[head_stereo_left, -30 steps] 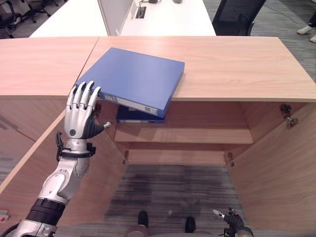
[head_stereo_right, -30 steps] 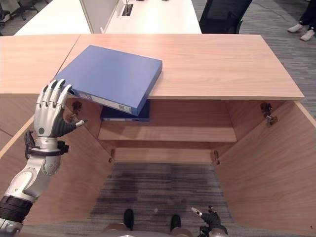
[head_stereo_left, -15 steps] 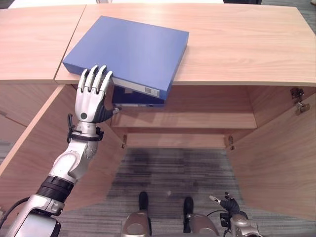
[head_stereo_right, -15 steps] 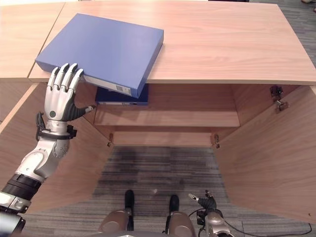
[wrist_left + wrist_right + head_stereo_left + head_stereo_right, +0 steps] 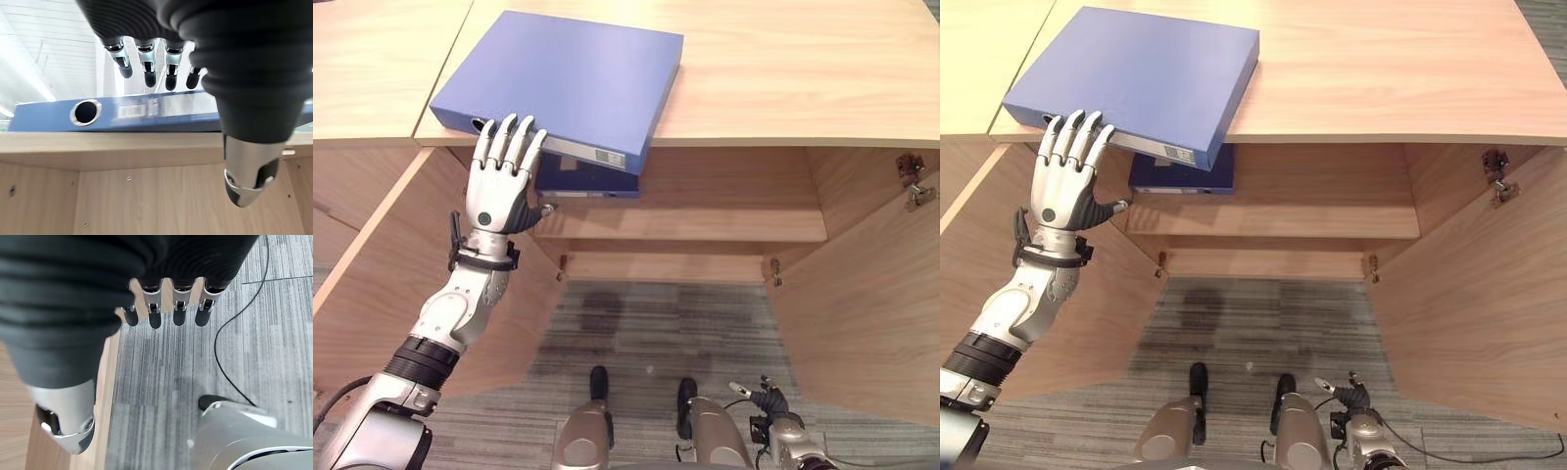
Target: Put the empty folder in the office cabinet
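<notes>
- Since 1 s ago, left hand (image 5: 501, 191) is up closer: straight fingertips now at the spine edge of the flat blue ring-binder folder (image 5: 573, 80), not gripping. Camera also tipped down.
- Means reach is nearly done, grasp not yet made.
- Folder lies on the light wood cabinet top (image 5: 783, 69), front corner overhanging the edge, so there's room for fingers under it.
- 2nd dark blue folder (image 5: 592, 180) sits on the wooden shelf (image 5: 705, 225) just below; shelf space is free to its right.
- Right hand (image 5: 1349, 399) down beside the right leg, fingers relaxed, empty.
</notes>
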